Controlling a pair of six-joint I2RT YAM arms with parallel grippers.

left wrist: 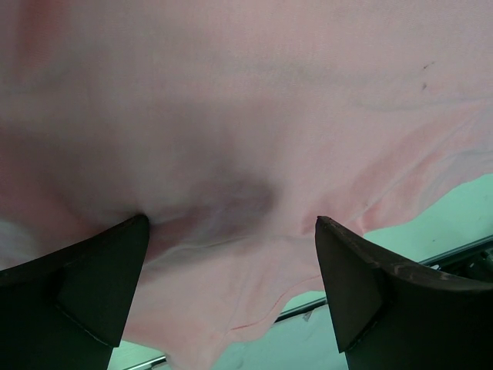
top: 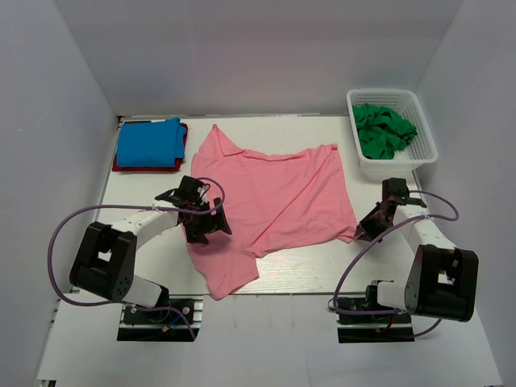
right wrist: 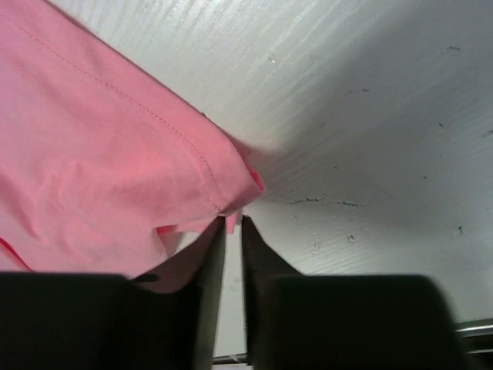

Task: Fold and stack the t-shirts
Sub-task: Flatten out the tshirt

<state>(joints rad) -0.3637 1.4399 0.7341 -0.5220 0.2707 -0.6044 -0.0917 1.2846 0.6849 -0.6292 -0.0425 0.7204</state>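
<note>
**Findings.** The pink shirt (top: pixel 274 197) lies spread but rumpled in the middle of the table (top: pixel 306 270), with its near left part folded over itself. My right gripper (right wrist: pixel 234 222) is down at the shirt's near right corner. Its jaws are almost together but opening, and a sliver of pink shows at the tips. I judge the hem to be at the tips but not pinched. My left gripper (top: pixel 205 222) sits over the shirt's left side with its jaws spread wide, cloth bulging between them and nothing held.

**Recommendations.**
- Right: close on the hem and check the hold before lifting. With too small a bite, the hem could slip out under tension.
- Left: press down and close on a matching edge, taking one layer only.
- Both: lift together and draw apart evenly so the cloth flattens without skewing, then lay the fold square.
</note>
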